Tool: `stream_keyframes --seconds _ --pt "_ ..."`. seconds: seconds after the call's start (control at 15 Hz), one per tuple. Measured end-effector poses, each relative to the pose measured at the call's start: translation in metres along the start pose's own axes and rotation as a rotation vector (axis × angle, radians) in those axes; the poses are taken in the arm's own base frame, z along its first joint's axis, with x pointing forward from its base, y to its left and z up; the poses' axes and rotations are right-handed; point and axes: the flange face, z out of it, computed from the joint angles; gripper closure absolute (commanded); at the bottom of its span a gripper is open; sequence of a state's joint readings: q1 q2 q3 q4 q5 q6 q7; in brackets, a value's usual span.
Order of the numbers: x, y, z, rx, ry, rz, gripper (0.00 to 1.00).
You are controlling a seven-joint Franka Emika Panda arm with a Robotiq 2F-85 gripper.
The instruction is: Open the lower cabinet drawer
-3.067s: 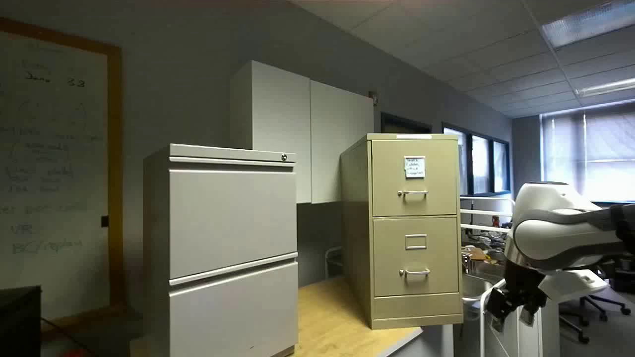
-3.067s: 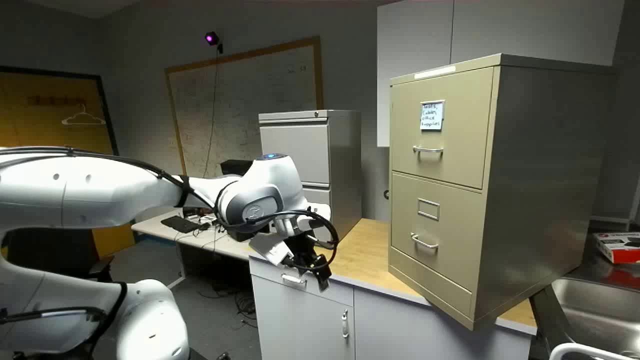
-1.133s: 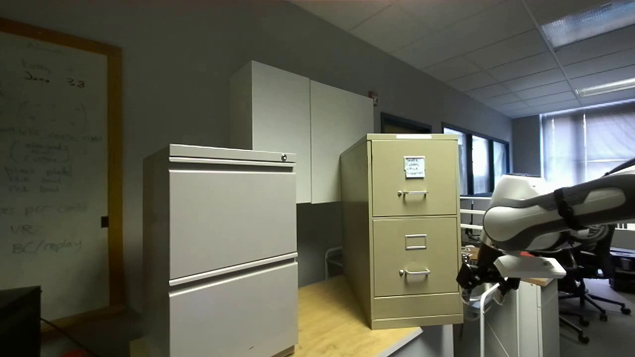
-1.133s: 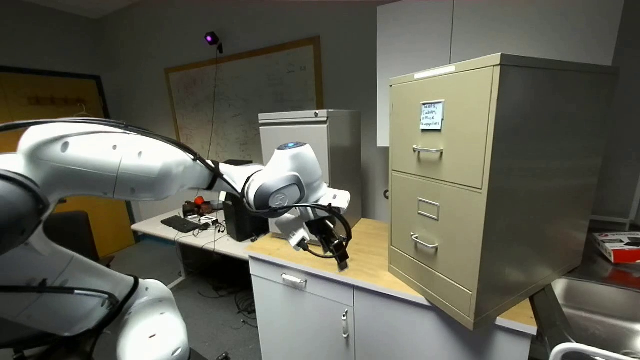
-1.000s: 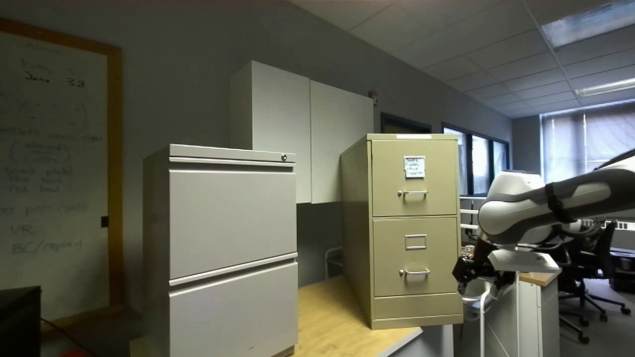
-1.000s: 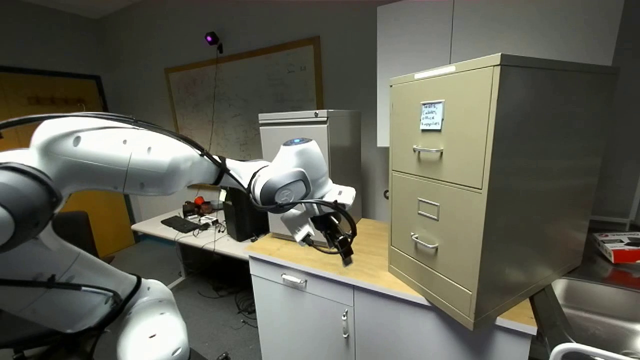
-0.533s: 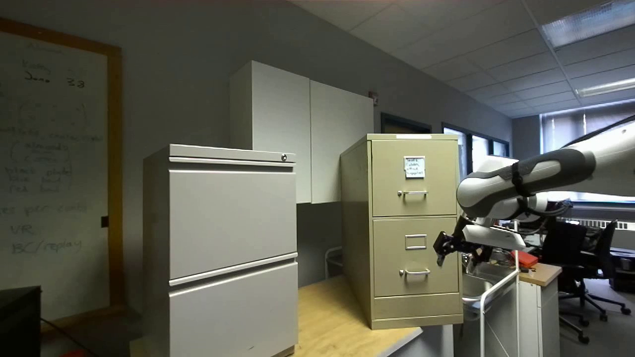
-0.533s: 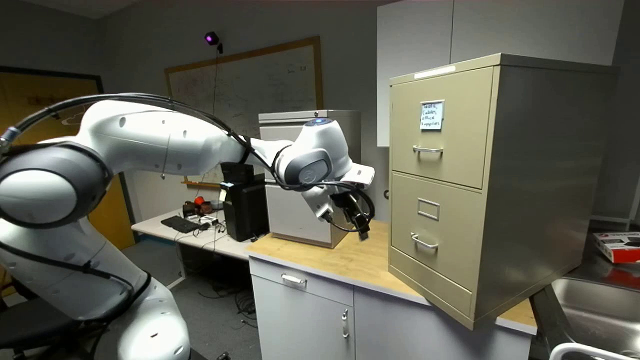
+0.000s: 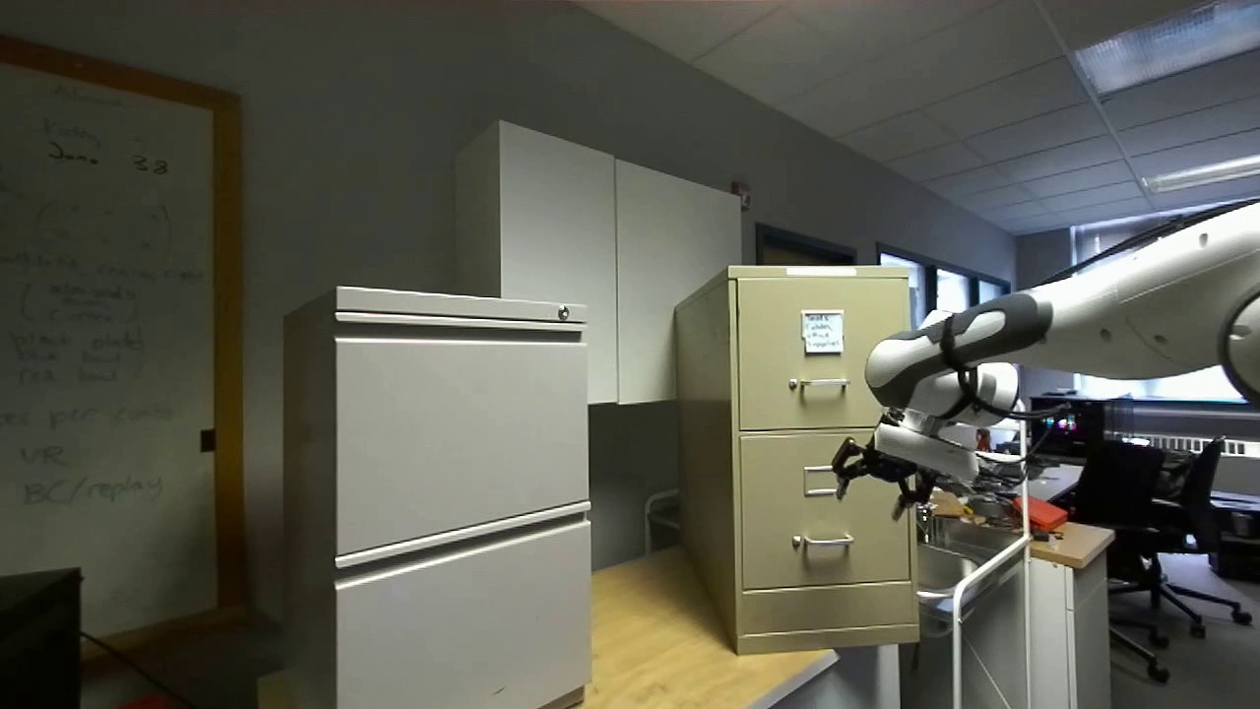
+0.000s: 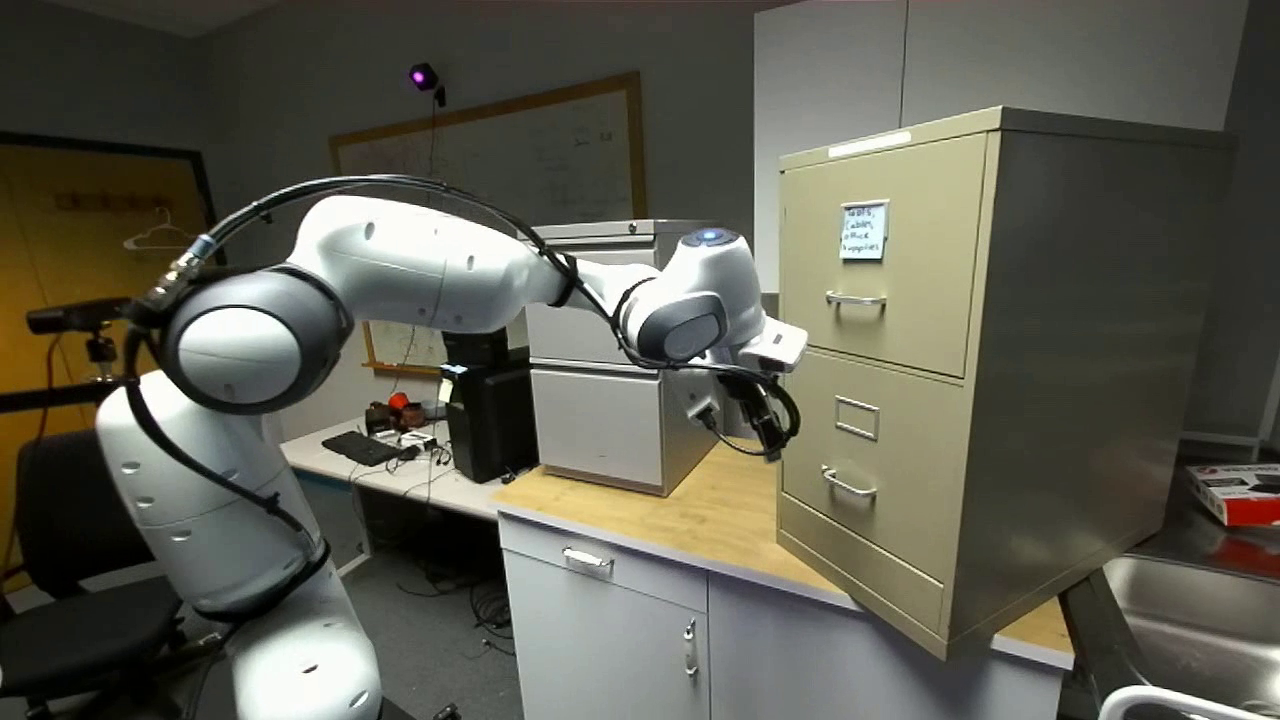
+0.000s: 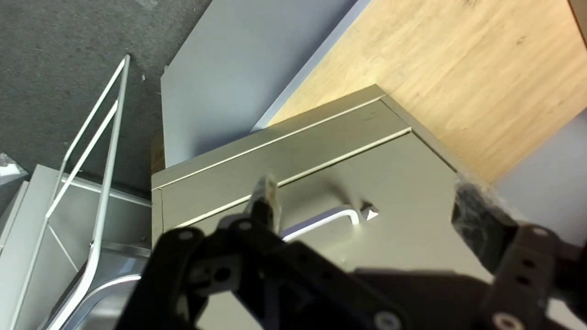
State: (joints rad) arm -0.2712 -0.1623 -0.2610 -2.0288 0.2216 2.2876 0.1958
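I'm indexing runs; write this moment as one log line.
task: open lower drawer | state: shut | hand: open, nothing held, in front of drawer | lower handle: not yet gripped

In an exterior view, a gripper (image 9: 870, 503) hangs before a filing cabinet's (image 9: 787, 421) lower drawer (image 9: 822, 514) at frame right; another cabinet (image 9: 463, 453) stands left.

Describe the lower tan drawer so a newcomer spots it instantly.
On the light wooden countertop stands a tall beige-tan metal filing cabinet. Its lower beige-tan metal drawer, shut, has a silver bar handle below a silver metal label frame. That frame is empty; the upper beige-tan metal drawer bears a white handwritten label.
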Motion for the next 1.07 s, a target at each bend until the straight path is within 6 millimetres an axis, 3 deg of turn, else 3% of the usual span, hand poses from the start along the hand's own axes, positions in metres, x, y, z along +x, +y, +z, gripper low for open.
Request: stream_keyframes --seconds 0.4,0.6,0.8,1.07 --pt "0.07 0.008 0.022 0.096 0.002 0.208 0.0" --pt "0.091 0.009 0.039 0.123 -0.021 0.289 0.0" --pt "0.093 0.007 0.067 0.12 -0.074 0.353 0.0" --pt "0.076 -0.001 0.115 0.09 -0.174 0.441 0.0"
